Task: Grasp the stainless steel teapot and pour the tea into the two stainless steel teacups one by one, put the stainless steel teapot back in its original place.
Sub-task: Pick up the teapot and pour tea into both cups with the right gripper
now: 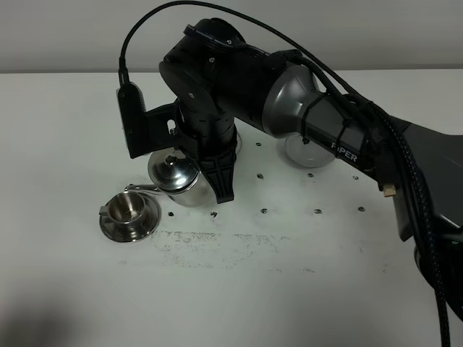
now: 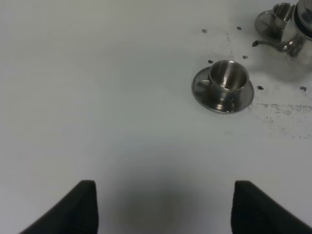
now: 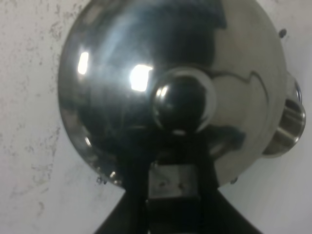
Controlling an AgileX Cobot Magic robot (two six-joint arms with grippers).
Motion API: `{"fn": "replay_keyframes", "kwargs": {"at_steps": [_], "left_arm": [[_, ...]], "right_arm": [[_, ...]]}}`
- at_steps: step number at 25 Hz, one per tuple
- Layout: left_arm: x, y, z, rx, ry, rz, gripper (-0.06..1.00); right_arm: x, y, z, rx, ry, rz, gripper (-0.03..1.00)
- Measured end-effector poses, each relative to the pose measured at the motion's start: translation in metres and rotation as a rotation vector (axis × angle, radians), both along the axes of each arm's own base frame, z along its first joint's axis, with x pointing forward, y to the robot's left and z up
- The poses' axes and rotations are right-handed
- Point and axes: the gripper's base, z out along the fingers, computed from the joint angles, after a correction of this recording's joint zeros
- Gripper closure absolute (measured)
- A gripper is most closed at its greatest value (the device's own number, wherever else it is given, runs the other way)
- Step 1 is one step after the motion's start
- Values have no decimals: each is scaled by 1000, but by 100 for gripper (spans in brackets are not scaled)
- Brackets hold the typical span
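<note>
My right gripper [image 1: 206,177] reaches across to the left half of the table and is shut on the loop handle of the stainless steel teapot [image 1: 173,177]. The thin spout [image 1: 141,188] points left, just behind one teacup [image 1: 130,212] on its saucer. In the right wrist view the knobbed lid [image 3: 183,105] fills the frame, with the gripper [image 3: 173,183] clamped on the handle. The left wrist view shows that teacup [image 2: 226,80], the second teacup [image 2: 275,18] beyond the spout, and the teapot [image 2: 300,34]. My left gripper [image 2: 168,209] is open and holds nothing. The steel disc [image 1: 307,153] lies partly behind the right arm.
The right arm's dark body [image 1: 239,79] and its cables [image 1: 405,166] span the middle and right of the white table [image 1: 304,275]. Small dark screw holes [image 1: 264,210] dot the tabletop. Grey scuff marks [image 1: 210,242] run in front of the teapot.
</note>
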Motion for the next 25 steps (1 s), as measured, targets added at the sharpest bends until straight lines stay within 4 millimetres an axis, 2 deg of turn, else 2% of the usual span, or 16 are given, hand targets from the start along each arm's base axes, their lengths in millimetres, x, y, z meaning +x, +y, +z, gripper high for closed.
{"fn": "replay_keyframes", "kwargs": {"at_steps": [15,25], "left_arm": [[0,0,0,0,0,0,39],[0,0,0,0,0,0,39]], "right_arm": [[-3,14,-22,-128,-65,63,76],[-4,17,-20,-165,-115,72,76]]}}
